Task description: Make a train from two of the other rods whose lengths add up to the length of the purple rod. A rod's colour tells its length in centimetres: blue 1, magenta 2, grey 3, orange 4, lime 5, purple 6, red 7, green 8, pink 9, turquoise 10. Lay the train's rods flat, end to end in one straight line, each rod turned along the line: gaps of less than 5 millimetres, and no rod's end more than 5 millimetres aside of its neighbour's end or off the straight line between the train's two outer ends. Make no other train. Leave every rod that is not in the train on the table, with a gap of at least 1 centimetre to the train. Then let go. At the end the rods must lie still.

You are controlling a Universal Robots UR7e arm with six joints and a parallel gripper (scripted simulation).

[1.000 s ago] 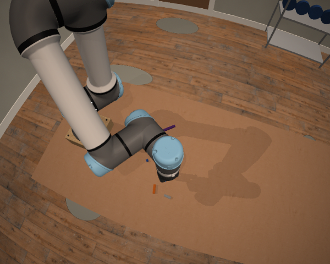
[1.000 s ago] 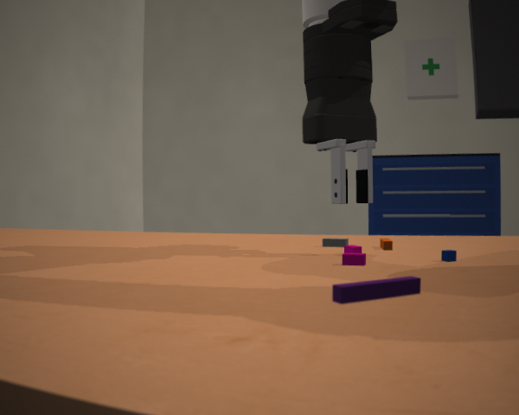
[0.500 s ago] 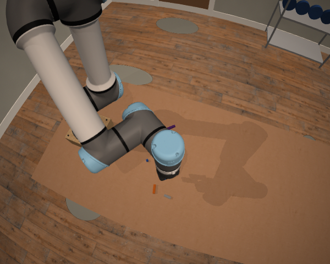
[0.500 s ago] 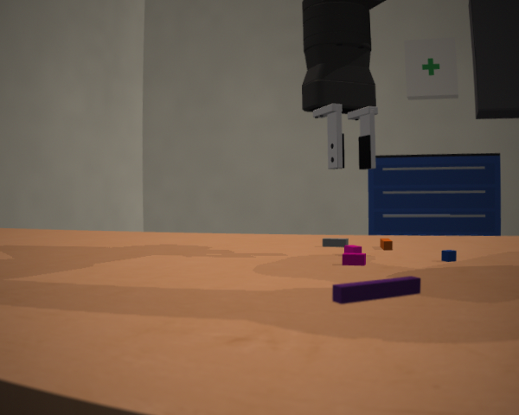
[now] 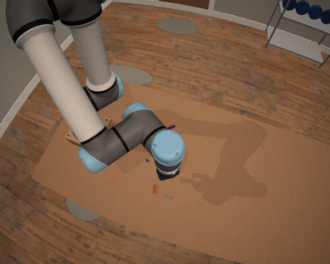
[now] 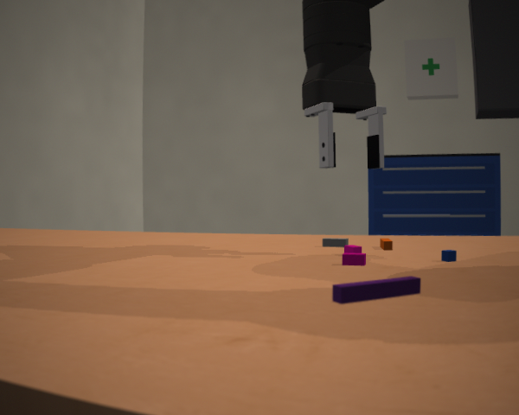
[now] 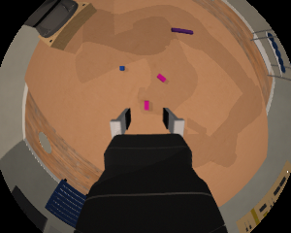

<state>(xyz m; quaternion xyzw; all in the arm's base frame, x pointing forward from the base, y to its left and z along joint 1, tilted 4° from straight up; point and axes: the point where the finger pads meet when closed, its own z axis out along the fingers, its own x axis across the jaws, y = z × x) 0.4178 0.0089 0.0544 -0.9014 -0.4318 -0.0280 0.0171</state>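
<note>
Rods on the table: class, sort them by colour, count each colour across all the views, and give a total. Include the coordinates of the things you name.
Purple rod [image 5: 171, 126] [image 6: 376, 290] [image 7: 181, 31]: 1
Magenta rods [image 6: 354, 258] [image 7: 161, 78]: 2
Blue rod [image 5: 147, 160] [image 6: 448, 256] [image 7: 122, 68]: 1
Orange rod [image 5: 154, 188] [image 6: 386, 244]: 1
Grey rod [image 5: 167, 196] [image 6: 335, 242]: 1
Total: 6

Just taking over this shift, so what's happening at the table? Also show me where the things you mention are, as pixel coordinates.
The arm's tool [image 6: 351, 167] [image 7: 146, 115] hangs open above the table, holding nothing. The orange rod [image 5: 154, 189] [image 6: 386, 244] and one magenta rod, the pair that would match the purple rod [image 5: 171, 126] [image 6: 375, 290] [image 7: 181, 31], lie apart, so no train stands yet. A second magenta, a grey [image 5: 168, 196] [image 6: 335, 242] and a blue rod [image 5: 147, 160] [image 6: 448, 256] [image 7: 122, 68] lie loose.
</note>
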